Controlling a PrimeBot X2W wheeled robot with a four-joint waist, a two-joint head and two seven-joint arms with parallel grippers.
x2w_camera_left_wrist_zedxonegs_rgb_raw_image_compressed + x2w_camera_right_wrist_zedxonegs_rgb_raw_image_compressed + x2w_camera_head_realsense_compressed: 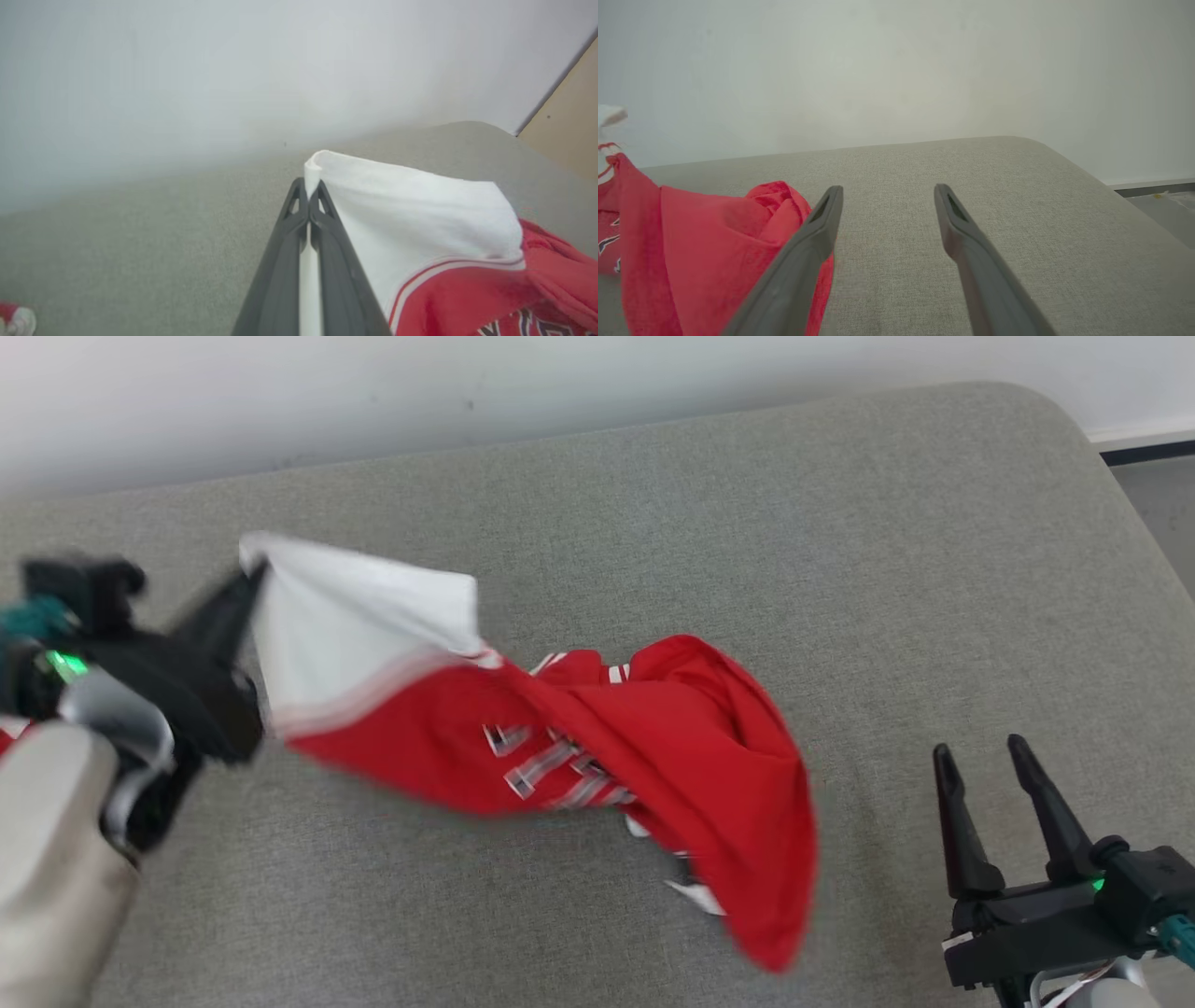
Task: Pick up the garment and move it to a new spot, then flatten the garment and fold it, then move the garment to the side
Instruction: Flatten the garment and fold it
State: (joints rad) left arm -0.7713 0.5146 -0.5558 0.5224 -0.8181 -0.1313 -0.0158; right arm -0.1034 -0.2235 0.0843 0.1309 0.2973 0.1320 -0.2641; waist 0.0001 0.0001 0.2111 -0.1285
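Observation:
The garment (pixel 597 747) is a red shirt with a white sleeve and white lettering, stretched and partly lifted above the grey cushion. My left gripper (pixel 254 581) is shut on the white sleeve's corner at the left; the left wrist view shows its fingers pinching the white cloth (pixel 420 214) at the gripper tips (pixel 308 189). My right gripper (pixel 980 756) stands open at the lower right, apart from the red cloth. In the right wrist view its open fingers (pixel 887 191) point over bare cushion, with the garment (pixel 691 252) to their left.
The grey upholstered surface (pixel 840 541) fills the scene, with a rounded corner at the far right. A pale wall (pixel 467 383) runs behind it. A strip of floor (pixel 1162 504) shows past the right edge. A small red and white thing (pixel 14 319) lies at the left wrist view's lower left.

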